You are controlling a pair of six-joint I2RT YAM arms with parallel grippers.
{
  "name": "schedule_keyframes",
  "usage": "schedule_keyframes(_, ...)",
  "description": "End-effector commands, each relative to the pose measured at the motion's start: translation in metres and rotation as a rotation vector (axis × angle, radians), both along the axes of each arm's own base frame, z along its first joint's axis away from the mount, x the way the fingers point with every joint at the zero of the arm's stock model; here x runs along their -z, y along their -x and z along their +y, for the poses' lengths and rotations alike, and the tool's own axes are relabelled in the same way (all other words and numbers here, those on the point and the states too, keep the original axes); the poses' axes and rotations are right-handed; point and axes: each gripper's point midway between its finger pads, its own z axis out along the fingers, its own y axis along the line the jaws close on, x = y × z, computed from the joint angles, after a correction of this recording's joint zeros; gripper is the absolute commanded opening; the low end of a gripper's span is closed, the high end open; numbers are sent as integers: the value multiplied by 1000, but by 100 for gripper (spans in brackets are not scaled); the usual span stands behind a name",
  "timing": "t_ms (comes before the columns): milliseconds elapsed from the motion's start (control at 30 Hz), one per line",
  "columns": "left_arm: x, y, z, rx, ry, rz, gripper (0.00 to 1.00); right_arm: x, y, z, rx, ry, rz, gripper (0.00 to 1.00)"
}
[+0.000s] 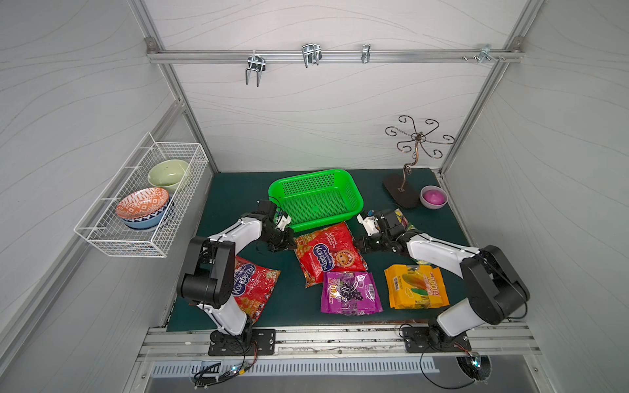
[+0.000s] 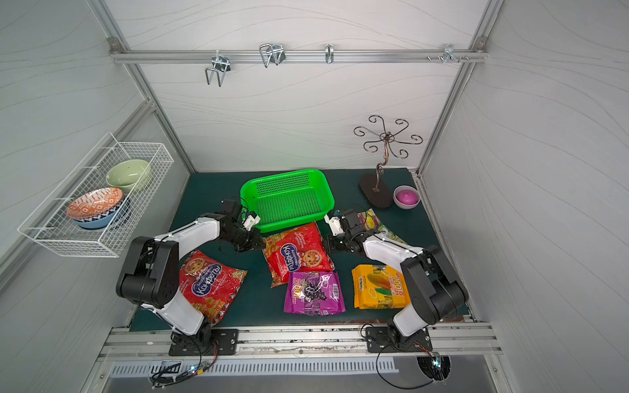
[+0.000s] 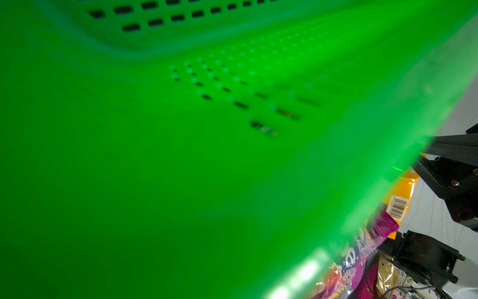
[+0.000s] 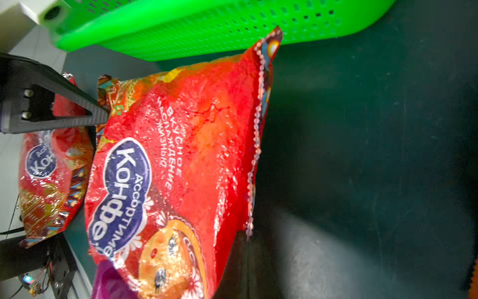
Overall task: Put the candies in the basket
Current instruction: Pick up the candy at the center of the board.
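Lying flat on the dark green, felt-like mat (image 1: 238, 190) toward the bottom of both top views, three glossy pillow-shaped bags are seen in a row. A crinkled left red bag (image 1: 255, 285) with a blue oval logo is partly hidden under the left arm. A purple bag (image 1: 350, 292) printed with grapes is at centre, and a yellow bag (image 1: 417, 287) is at the right.

Just above the purple bag, touching its top edge, the middle red bag (image 1: 326, 255) is found, puffed and wrinkled, with a zigzag-cut seam. The left gripper (image 1: 292, 244) is clenched on this bag's upper left corner; in the right wrist view its ribbed black finger (image 4: 72, 90) is pressed to the foil. The right gripper (image 1: 357, 245) is closed at the bag's right edge, but a hold on the foil cannot be confirmed. A small bag (image 1: 405, 219), green and yellow, is partly covered by the right arm.

Higher in the frame, just beside the middle red bag's top corner, the basket (image 1: 308, 183) is set: bright green plastic, rectangular, with perforated walls and a rounded rim. All the bags are outside it.
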Motion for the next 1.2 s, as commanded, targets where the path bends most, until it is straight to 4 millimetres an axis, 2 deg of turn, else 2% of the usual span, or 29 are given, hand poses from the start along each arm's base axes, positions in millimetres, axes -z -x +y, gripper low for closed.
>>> schedule_keyframes(0,-22,22,-4,24,40,44,0,-25,13,1,-10,-23,-37,0)
schedule_keyframes(267,-45,27,-4,43,44,24,0,-64,31,1,-36,-32,-133,0)
schedule_keyframes(567,-85,15,9,-20,89,-21,0,-101,27,-1,-43,-50,-242,0)
schedule_keyframes(733,-121,2,14,-54,141,-67,0,-122,18,6,-47,-64,-274,0)
schedule_keyframes(867,-157,-6,15,-51,136,-137,0,-149,10,11,-41,-92,-324,0)
schedule_keyframes(1033,-204,-21,26,-55,59,-305,0,-185,-6,16,-17,-114,-403,0)
schedule_keyframes(1167,-221,-36,34,-62,6,-381,0,-208,-23,24,0,-124,-454,0)
